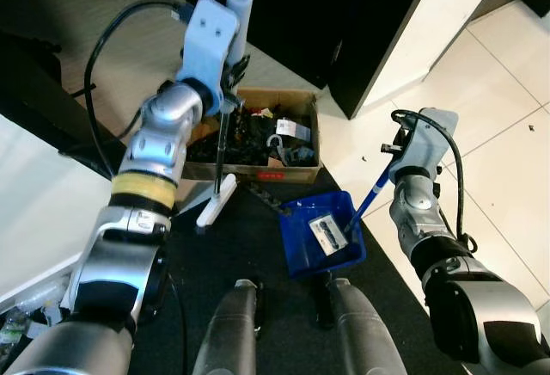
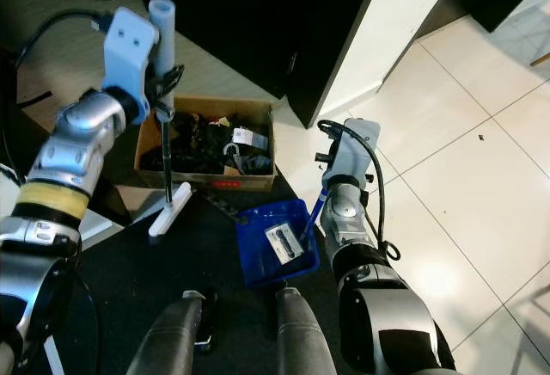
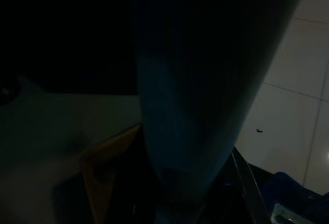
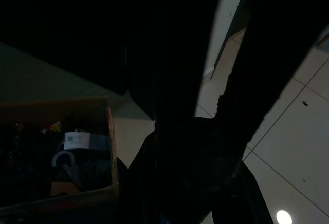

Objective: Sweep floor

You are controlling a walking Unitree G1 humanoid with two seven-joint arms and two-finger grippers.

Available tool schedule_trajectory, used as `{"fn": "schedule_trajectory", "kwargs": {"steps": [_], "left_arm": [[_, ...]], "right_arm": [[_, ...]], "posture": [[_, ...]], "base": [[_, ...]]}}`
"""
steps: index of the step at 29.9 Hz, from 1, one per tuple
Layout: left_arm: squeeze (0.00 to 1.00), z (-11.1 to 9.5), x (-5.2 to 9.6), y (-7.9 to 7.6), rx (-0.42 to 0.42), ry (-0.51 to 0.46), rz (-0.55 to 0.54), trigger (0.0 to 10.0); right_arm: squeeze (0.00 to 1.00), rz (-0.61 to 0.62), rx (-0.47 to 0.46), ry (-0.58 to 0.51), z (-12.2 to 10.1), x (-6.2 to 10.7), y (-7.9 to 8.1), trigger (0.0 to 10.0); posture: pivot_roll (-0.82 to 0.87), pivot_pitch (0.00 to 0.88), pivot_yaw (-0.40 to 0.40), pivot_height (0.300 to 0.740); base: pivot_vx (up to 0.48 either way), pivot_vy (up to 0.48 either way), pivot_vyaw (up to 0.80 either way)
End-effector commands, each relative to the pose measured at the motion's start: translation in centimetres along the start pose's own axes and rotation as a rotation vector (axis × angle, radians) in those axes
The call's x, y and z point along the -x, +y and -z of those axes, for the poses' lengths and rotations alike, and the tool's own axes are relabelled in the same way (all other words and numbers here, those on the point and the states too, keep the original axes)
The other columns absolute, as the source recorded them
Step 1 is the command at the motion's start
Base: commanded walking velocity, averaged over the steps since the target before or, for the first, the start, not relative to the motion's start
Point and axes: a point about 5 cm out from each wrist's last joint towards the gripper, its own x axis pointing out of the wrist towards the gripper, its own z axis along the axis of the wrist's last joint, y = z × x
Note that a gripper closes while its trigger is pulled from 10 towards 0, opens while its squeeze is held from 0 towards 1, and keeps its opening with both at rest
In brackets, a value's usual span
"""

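The blue plastic dustpan (image 1: 320, 236) sat on the dark floor mat (image 1: 245, 246), right in front of the robot's feet. A small white card (image 1: 327, 232) lay inside the dustpan.

The right hand (image 1: 397, 153) was beside the dustpan, on its right, and was closed on the dustpan's thin blue handle (image 1: 370, 196), which slanted up out of the pan to it.

The left hand (image 1: 225, 78) was up high, to the left of the dustpan. It was closed around the pale blue grip of the long-handled white broom (image 1: 225, 138). The broom's dark stick went down to its white head (image 1: 216, 202), which touched the mat just left of the dustpan.

Behind the dustpan stood an open brown cardboard box (image 1: 296, 169) full of dark odds and ends.

It looked like the robot was in the middle of the sweeping step, with the pan set down and ready. The next move would likely need the broom head dragged across the mat toward the dustpan's open edge, while the right hand held the pan flat and still.
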Motion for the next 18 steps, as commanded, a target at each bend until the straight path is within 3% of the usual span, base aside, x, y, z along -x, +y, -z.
{"fn": "schedule_trajectory", "kwargs": {"steps": [1, 3, 5, 8, 10, 12, 13, 14, 16, 18], "left_arm": [[0.0, 1.8, -0.1, -2.3, -0.071, 0.016, 0.007, 10.0], [0.0, 3.0, -0.1, -3.8, -0.131, 0.02, -0.051, 10.0], [0.0, 3.0, -0.1, -3.8, -0.131, 0.02, -0.051, 10.0], [0.0, 3.4, -0.2, -5.1, -0.157, -0.009, -0.107, 10.0], [0.0, 3.7, -0.3, -7.9, -0.076, -0.056, -0.05, 10.0], [0.0, 3.7, -0.3, -7.9, -0.076, -0.056, -0.05, 10.0], [0.0, 3.3, -0.4, -9.5, -0.019, -0.092, 0.009, 10.0], [0.0, 3.3, -0.4, -9.5, -0.019, -0.092, 0.009, 10.0], [0.0, 1.8, -0.6, -11.8, 0.065, -0.178, 0.105, 10.0], [0.0, -0.1, -1.1, -13.2, 0.128, -0.245, 0.143, 10.0]], "right_arm": [[0.0, 0.006, 0.042, 0.11, 2.8, 1.2, -0.6, 10.0], [0.0, 0.005, 0.047, 0.112, 2.9, 1.4, -0.6, 10.0], [0.0, 0.005, 0.047, 0.112, 2.9, 1.4, -0.6, 10.0], [0.0, 0.005, 0.049, 0.113, 3.0, 1.5, -0.6, 10.0], [0.0, 0.001, 0.053, 0.114, 3.2, 1.6, -0.5, 10.0], [0.0, 0.001, 0.053, 0.114, 3.2, 1.6, -0.5, 10.0], [0.0, 0.0, 0.054, 0.114, 3.2, 1.6, -0.5, 10.0], [0.0, 0.0, 0.054, 0.114, 3.2, 1.6, -0.5, 10.0], [0.0, -0.003, 0.056, 0.112, 3.2, 1.6, -0.6, 10.0], [0.0, -0.003, 0.056, 0.112, 3.2, 1.6, -0.6, 10.0]], "posture": [[0.01, 0.319, -0.043, 0.74], [0.01, 0.322, -0.043, 0.74], [0.01, 0.322, -0.043, 0.74], [0.01, 0.325, -0.045, 0.74], [0.0, 0.329, -0.042, 0.74], [0.0, 0.329, -0.042, 0.74], [0.0, 0.33, -0.041, 0.74], [0.0, 0.33, -0.041, 0.74], [0.0, 0.334, -0.039, 0.74], [0.0, 0.334, -0.038, 0.74]], "base": [[0.0, 0.0, 0.0], [0.0, 0.0, 0.0], [0.0, 0.0, 0.0], [0.0, 0.0, 0.0], [0.0, 0.0, 0.0], [0.0, 0.0, 0.0], [0.0, 0.0, 0.0], [0.0, 0.0, 0.0], [0.0, 0.0, 0.0], [0.0, 0.0, 0.0]]}}
